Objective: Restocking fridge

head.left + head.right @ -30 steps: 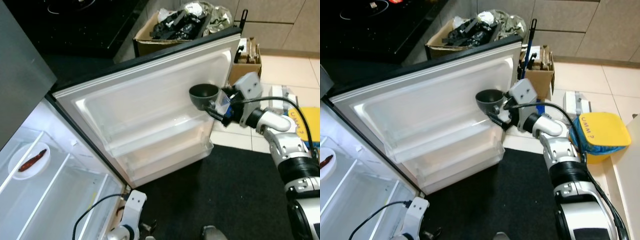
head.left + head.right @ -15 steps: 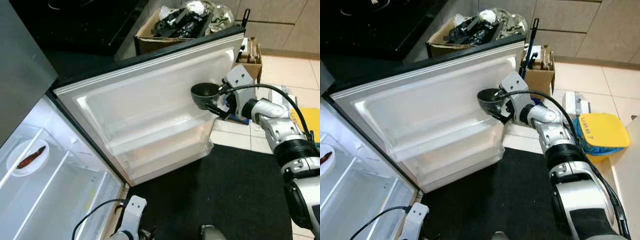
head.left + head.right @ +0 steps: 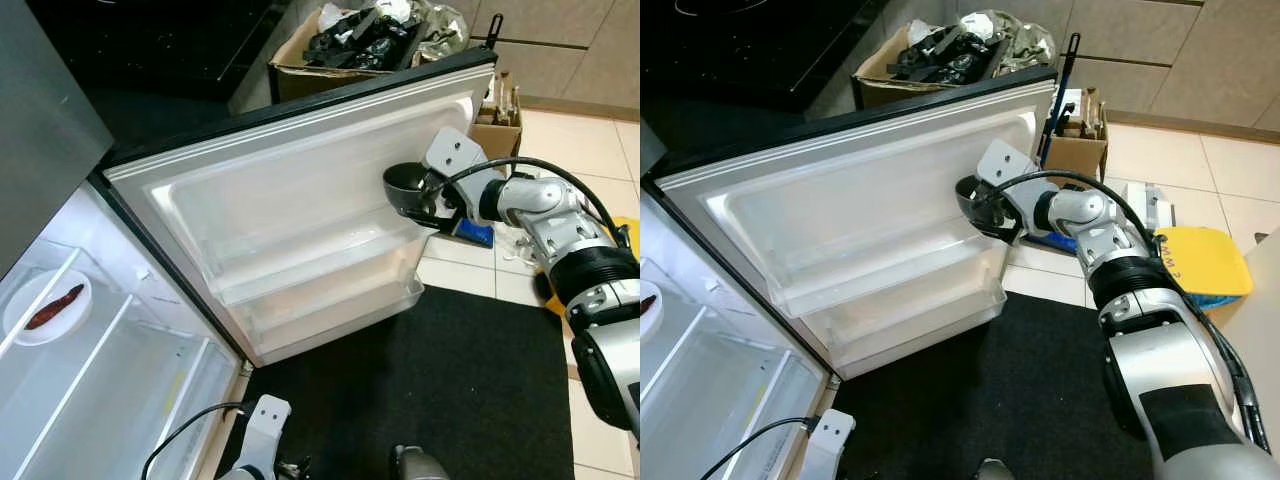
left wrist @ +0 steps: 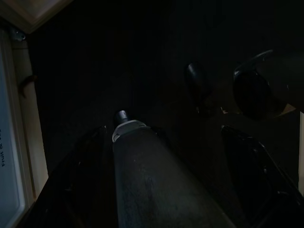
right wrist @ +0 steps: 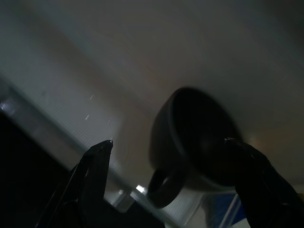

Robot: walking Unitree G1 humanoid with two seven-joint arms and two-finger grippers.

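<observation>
Fridge door (image 3: 290, 200), swung wide open, is seen with a smooth white moulded plastic liner and two shallow translucent door bins (image 3: 330, 290) along its lower part. A dark, rounded cup (image 3: 408, 187) with a looped handle rests in the upper bin. The right gripper (image 3: 992, 214) is open around it; in the right wrist view the two black fingers (image 5: 92, 166) are seen spread wide on either side of it. Inside the lit fridge compartment, a round white plate (image 3: 45, 307) bearing a reddish-brown elongated item is set on a glass shelf. The left gripper (image 4: 161, 190) hangs idle over the black floor mat (image 3: 470, 390). A cardboard box (image 3: 350, 50) of crumpled rubbish stands behind the door.
</observation>
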